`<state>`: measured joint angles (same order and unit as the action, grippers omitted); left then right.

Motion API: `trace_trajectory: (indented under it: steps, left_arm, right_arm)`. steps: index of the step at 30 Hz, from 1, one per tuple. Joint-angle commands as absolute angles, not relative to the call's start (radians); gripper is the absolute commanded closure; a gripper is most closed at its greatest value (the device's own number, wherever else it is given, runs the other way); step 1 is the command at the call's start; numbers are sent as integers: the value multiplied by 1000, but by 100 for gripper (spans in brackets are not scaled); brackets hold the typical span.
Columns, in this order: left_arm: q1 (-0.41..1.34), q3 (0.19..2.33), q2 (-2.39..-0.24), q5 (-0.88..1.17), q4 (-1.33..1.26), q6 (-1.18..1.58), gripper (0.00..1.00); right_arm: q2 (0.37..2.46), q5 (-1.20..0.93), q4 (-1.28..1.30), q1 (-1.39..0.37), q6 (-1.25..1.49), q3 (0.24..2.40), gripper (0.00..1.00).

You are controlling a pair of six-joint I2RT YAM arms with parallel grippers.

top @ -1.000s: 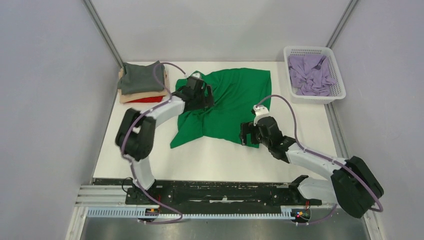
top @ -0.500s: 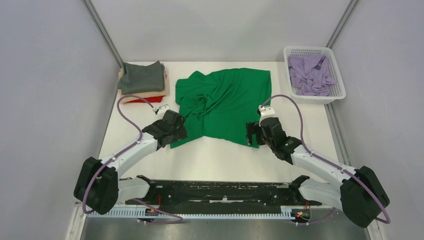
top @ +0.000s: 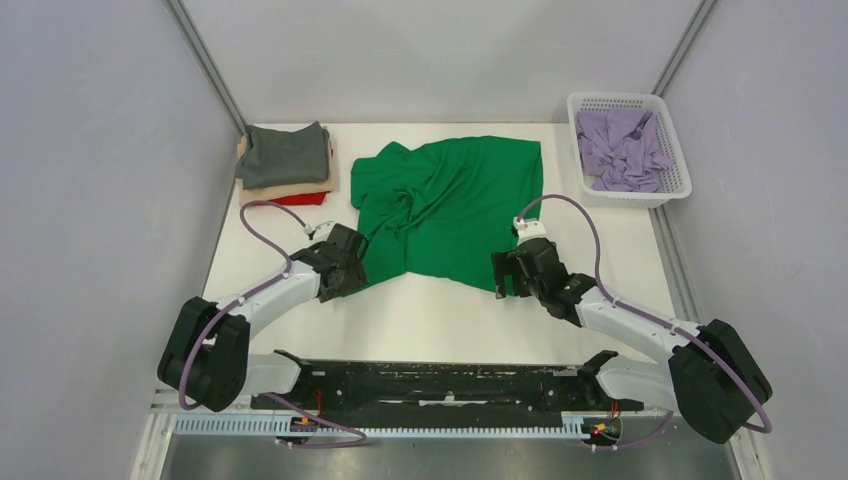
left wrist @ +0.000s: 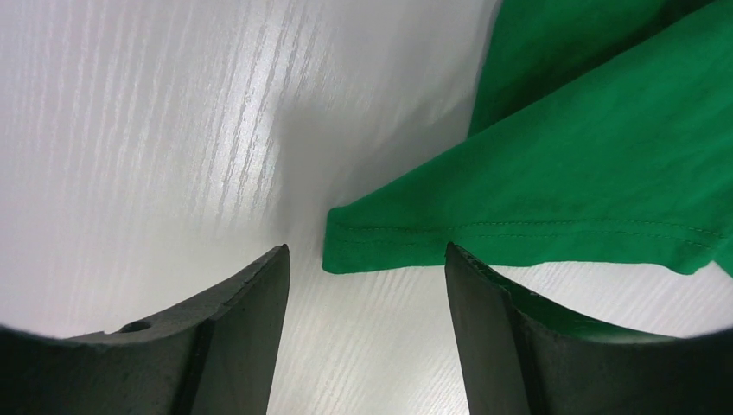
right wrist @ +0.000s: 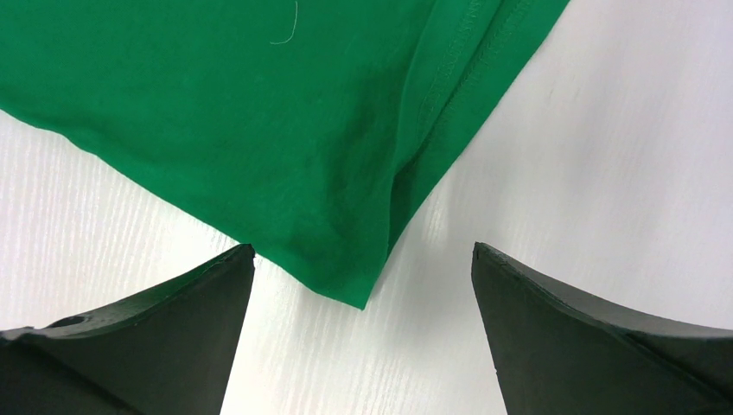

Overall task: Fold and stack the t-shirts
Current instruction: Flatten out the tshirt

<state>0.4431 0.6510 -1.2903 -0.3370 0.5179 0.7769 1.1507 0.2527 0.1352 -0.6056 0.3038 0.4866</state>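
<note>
The bright green t-shirt [top: 447, 207] lies rumpled and spread on the white table. My left gripper [top: 340, 282] is open at the shirt's near-left hem corner [left wrist: 346, 246], which lies just ahead of the jaws on the table. My right gripper [top: 503, 281] is open at the near-right hem corner [right wrist: 354, 285], which lies between and just ahead of the jaws. Neither holds cloth. A folded stack at the back left has a dark grey shirt [top: 284, 155] on a tan one [top: 290, 190] on a red one [top: 298, 199]. A lavender shirt [top: 622, 148] lies crumpled in the basket.
The white mesh basket [top: 676, 150] stands at the back right. Grey walls close in both sides and the back. The black arm rail [top: 430, 385] runs along the near edge. Bare white tabletop [top: 430, 315] lies between the shirt and the rail.
My left arm swung from the shirt's back-left collar area down to its near-left corner. My right gripper shifted slightly toward the near-right corner. The shirt stayed rumpled.
</note>
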Motion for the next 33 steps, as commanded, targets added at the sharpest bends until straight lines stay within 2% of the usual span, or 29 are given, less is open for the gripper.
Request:
trace_trajectory:
  steps: [1, 6, 8, 9, 10, 11, 12, 13, 25, 31, 33]
  left_arm:
    - [437, 632, -1314, -310, 480, 813, 29]
    - [437, 601, -1347, -278, 384, 799, 39]
    - [438, 603, -1379, -264, 352, 787, 47]
    - [438, 605, -1395, -255, 338, 776, 53]
    - [438, 608, -1413, -246, 325, 765, 64]
    - [437, 613, -1426, -239, 320, 759, 77]
    - [437, 618, -1435, -235, 315, 755, 95]
    - [437, 619, -1438, -235, 311, 753, 98]
    - [437, 554, -1251, -222, 297, 692, 98]
    - [437, 526, -1204, -198, 286, 686, 98]
    - [437, 521, -1196, -183, 281, 687, 98]
  right_arm:
    - [1156, 270, 121, -604, 313, 482, 2]
    - [1169, 254, 121, -604, 314, 483, 2]
    - [1165, 255, 121, -604, 316, 479, 2]
    - [1160, 254, 122, -604, 315, 477, 2]
    - [1155, 255, 121, -604, 314, 474, 2]
    - [1148, 257, 122, -604, 311, 471, 2]
    - [1142, 258, 122, -606, 310, 469, 2]
    - [1134, 258, 124, -604, 306, 467, 2]
    - [1049, 162, 69, -606, 278, 400, 10]
    - [1103, 166, 43, -609, 275, 395, 15]
    - [1130, 168, 16, -612, 277, 393, 20]
